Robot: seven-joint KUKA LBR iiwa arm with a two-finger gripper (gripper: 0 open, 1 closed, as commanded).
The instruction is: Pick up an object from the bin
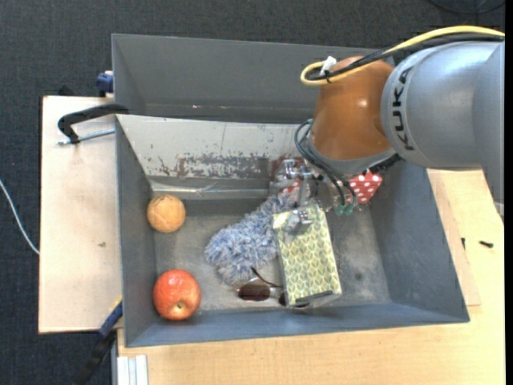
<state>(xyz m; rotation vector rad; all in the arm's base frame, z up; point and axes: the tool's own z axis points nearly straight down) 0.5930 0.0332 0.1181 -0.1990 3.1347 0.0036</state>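
My gripper [298,215] reaches down from under the orange cover into the middle of the bin. Its metal fingers hang just over the top end of a green patterned flat pouch [309,259] and beside a fuzzy blue-grey cloth [243,243]. Nothing shows between the fingers. A red item with white dots [366,186] lies right of the gripper, partly hidden by the arm. Dark sunglasses [256,292] peek out below the cloth, left of the pouch's lower end.
An orange ball [166,213] lies at the left wall and a red apple [176,294] sits in the front left corner. The arm and its orange cover hide the back right of the bin.
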